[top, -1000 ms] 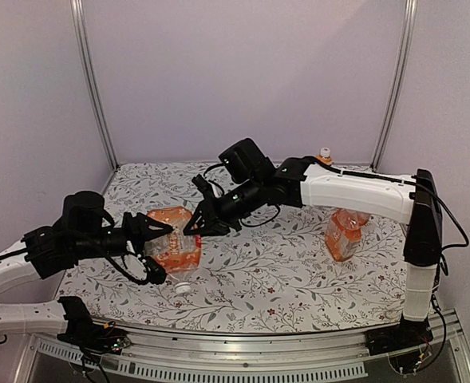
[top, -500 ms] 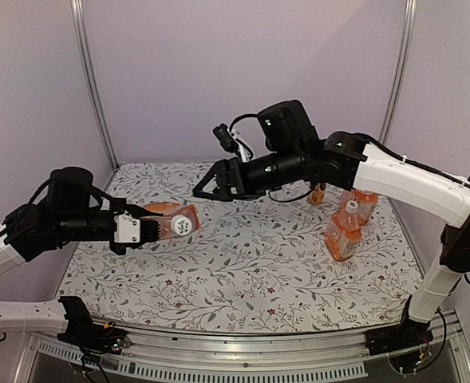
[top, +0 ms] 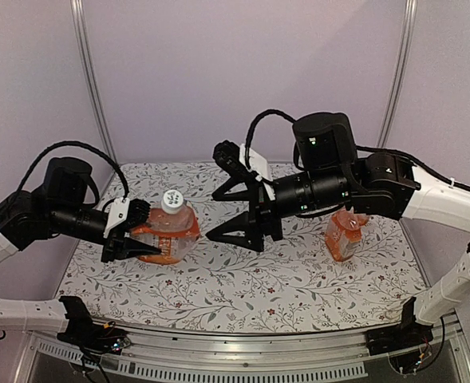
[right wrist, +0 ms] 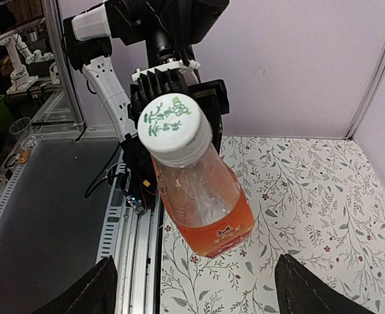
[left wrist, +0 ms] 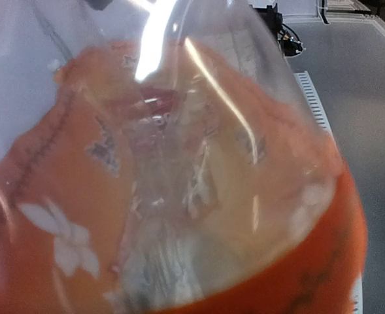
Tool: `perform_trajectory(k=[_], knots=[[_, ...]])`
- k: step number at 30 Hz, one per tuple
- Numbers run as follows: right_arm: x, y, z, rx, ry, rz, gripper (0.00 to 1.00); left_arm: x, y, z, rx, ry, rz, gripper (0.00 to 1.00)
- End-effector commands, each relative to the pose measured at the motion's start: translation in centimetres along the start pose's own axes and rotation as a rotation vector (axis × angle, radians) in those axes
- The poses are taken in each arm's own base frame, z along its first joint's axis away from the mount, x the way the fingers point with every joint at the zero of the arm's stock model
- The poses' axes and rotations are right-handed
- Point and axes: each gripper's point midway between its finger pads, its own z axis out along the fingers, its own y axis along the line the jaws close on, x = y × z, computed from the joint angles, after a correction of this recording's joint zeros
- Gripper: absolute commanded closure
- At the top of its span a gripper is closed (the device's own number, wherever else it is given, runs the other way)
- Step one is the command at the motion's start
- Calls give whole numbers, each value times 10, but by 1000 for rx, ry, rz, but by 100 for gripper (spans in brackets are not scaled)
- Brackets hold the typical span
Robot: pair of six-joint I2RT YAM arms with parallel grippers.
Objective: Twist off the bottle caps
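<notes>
Nearest to us, on the left, we see the left fingers clenched around the body of a squat bottle of orange drink. They hold it tilted over the flowered bench. In the left wrist view its clear plastic and orange label fill almost the whole picture. Its white cap sits on the neck, printed with a green mark, and in the right wrist view it faces that camera squarely.

Just beyond the cap, near the middle of the bench, the right fingers are spread wide and grasp nothing. Their tips point toward the bottle, close to the cap but apart from it.

Farther right, a second bottle stands on the bench, partly hidden behind the right arm. We cannot see its cap.
</notes>
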Motion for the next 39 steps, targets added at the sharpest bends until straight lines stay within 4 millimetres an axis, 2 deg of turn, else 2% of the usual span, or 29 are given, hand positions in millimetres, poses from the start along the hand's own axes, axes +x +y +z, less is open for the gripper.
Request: perform_trajectory(k=[1, 2, 6, 9, 12, 17, 24, 26, 30, 33, 35, 39], knots=[[-23, 19, 6, -74, -108, -236, 16, -8, -4, -5, 39, -23, -56, 67], [-25, 19, 11, -78, -109, -233, 15, -9, -3, -5, 39, -26, -53, 67], [-10, 18, 49, -106, -72, -182, 15, -10, -3, -4, 44, -33, -45, 67], [-8, 14, 64, -100, -77, -146, 16, -10, -4, -5, 47, -34, -32, 67], [-11, 11, 69, -94, -84, -130, 19, -9, -4, -4, 52, -25, -19, 67], [-11, 7, 77, -88, -86, -122, 33, -14, -3, -6, 51, -32, -9, 67], [-10, 11, 76, -105, -89, -99, 70, -19, -2, -8, 52, -44, -10, 65], [-11, 10, 76, -103, -93, -95, 74, -21, -2, -9, 53, -55, -9, 64], [-13, 10, 72, -101, -109, -82, 84, -27, 2, -11, 31, -79, -28, 54], [-17, 7, 68, -84, -133, -69, 87, -30, 6, -12, 21, -90, -54, 30], [-22, 0, 64, -73, -164, -35, 89, -36, 13, -14, -5, -112, -95, 20], [-41, -13, 50, -73, -300, 86, 90, -48, 30, -20, -51, -173, -201, 17]])
